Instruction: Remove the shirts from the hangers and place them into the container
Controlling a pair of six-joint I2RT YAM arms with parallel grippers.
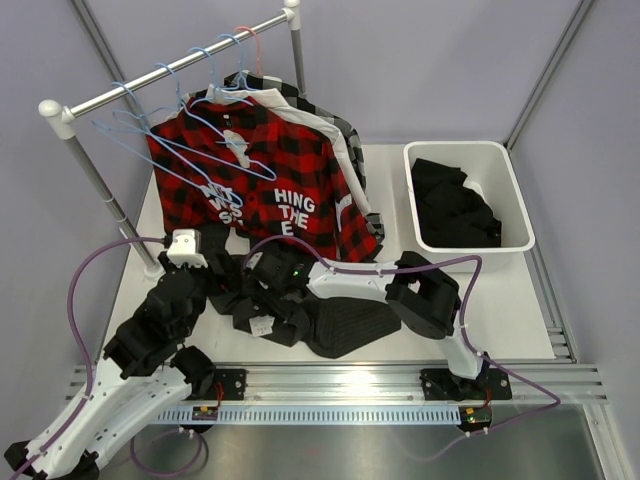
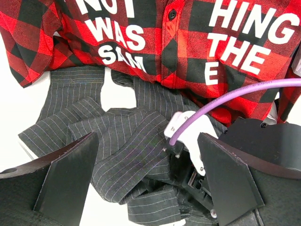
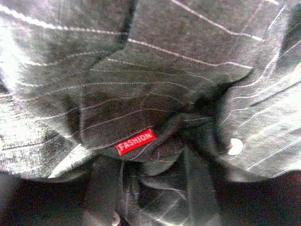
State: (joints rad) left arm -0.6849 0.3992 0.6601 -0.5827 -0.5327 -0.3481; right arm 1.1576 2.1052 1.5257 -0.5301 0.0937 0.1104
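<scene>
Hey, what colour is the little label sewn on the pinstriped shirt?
Red with white lettering; the label shows best in the right wrist view.

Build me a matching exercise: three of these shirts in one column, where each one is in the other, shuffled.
Shirts:
1. plaid shirt
2. pinstriped shirt
3. black shirt

Places:
A. inside the white tub
B. heaped on the table between the two arms
C. hanging from the rail

Pairs: 1-C, 2-B, 3-A

Plaid shirt [image 2: 160,61] reads "WAS SAM", "HING THE E"; red tag [image 3: 135,141] on pinstriped shirt [image 3: 164,70] says "FASHION".
</scene>
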